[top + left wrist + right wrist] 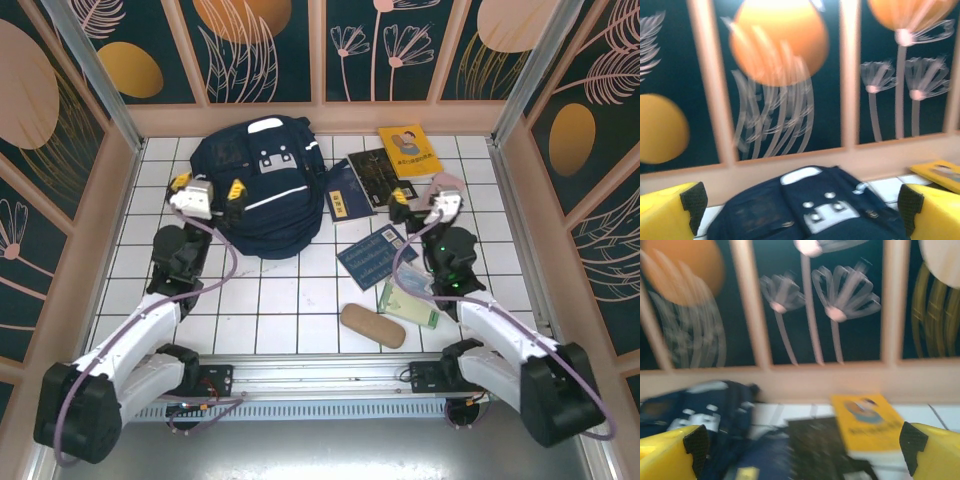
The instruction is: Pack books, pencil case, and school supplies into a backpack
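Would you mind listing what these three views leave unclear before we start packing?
- Top view: the backpack zip is too small to tell open from closed.
- Top view: the pale green-white packet is partly hidden under the right arm.
- Left wrist view: blurred, and the backpack's lower part is cut off by the bottom edge.
- Right wrist view: blur makes the print on the yellow book and black book unreadable.

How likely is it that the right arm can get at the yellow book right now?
Probably yes: the right claw is open, and the yellow book lies uncovered just ahead, nothing standing between them.
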`<move>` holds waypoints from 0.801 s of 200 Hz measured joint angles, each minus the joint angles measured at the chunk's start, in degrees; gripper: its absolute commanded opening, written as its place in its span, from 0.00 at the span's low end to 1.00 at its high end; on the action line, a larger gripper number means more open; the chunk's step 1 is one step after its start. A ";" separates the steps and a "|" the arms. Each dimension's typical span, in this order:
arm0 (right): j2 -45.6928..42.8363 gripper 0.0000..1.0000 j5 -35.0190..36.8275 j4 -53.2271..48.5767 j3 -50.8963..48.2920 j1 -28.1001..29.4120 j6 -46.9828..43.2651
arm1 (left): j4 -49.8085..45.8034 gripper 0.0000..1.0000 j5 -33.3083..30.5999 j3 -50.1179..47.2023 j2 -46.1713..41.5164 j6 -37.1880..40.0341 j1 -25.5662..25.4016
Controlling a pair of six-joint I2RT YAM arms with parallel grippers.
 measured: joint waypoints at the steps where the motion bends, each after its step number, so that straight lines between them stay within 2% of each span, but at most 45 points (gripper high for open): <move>1: -0.11 0.99 0.31 -0.28 0.26 0.50 -0.11 | -0.48 0.99 -0.11 0.42 0.13 0.00 -0.33; 11: -1.27 0.99 4.57 -3.87 4.15 6.91 -0.57 | -6.21 0.99 -1.92 6.97 2.45 -0.48 -3.98; 21: -1.40 0.99 8.79 -8.48 8.85 12.22 -0.57 | -13.86 0.99 -5.27 15.08 6.10 -4.15 -6.47; 36: -0.83 0.99 11.65 -16.61 16.50 15.15 1.03 | -25.79 0.99 -10.05 27.69 11.93 -9.77 -7.45; 53: 0.87 0.99 11.87 -27.28 25.99 12.57 8.50 | -35.52 0.99 -13.99 37.97 17.46 -14.43 -7.43; 78: 2.95 0.99 -0.33 -35.32 33.00 -1.36 21.07 | -43.95 0.99 -16.70 40.98 22.03 -20.46 -6.51; 93: 4.59 0.99 -4.83 -38.58 33.00 -6.01 26.27 | -47.76 0.99 -14.95 40.98 24.72 -24.06 -4.17; 126: 13.90 0.99 -12.22 -44.70 33.16 -3.67 32.70 | -52.09 0.99 -6.27 42.16 33.16 -31.10 6.62; 160: 21.57 0.93 -15.37 -49.62 33.51 2.84 33.90 | -55.04 0.98 -2.75 47.84 45.44 -34.73 10.58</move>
